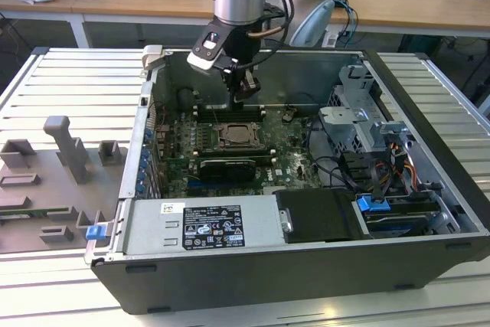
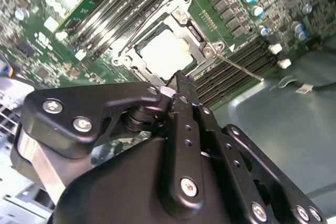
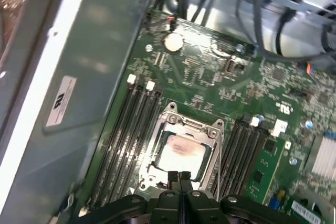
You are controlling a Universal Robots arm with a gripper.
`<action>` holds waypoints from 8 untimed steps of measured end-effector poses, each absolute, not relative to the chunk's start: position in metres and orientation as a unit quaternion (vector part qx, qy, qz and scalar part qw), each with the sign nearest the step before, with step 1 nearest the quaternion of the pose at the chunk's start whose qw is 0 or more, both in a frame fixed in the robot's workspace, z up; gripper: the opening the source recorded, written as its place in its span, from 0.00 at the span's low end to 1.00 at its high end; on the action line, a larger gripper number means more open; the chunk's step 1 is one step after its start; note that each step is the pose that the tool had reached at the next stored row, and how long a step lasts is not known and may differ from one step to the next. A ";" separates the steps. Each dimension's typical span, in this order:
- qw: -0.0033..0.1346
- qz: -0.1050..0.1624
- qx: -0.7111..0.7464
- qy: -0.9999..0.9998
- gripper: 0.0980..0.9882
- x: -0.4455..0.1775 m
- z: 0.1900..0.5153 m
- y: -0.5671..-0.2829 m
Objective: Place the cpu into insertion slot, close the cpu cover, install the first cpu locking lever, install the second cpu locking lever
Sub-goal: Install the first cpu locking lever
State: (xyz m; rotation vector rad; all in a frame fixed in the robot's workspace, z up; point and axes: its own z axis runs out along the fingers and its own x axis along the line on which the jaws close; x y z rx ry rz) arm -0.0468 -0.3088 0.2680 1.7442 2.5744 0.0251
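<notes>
We've got the gripper hanging inside the open pc case on the worktop, right above the insertion slot on the green mobo. In both wrist views the fingers are clenched together w/ nothing between them. The cpu sits in the slot, pale face up, w/ the cpu cover lying flat around it. One thin lever sticks out over the memory slots.

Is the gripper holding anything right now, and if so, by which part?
Nothing that shows. The gripper has its fingertips shut together with nothing between them, close by the edge of the cpu cover, which lies down around the cpu.
</notes>
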 end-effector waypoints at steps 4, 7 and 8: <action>0.015 0.008 0.527 0.850 0.01 -0.047 0.267 -0.309; 0.014 0.008 0.503 0.864 0.01 -0.047 0.267 -0.309; 0.014 0.008 0.490 0.871 0.01 -0.047 0.267 -0.309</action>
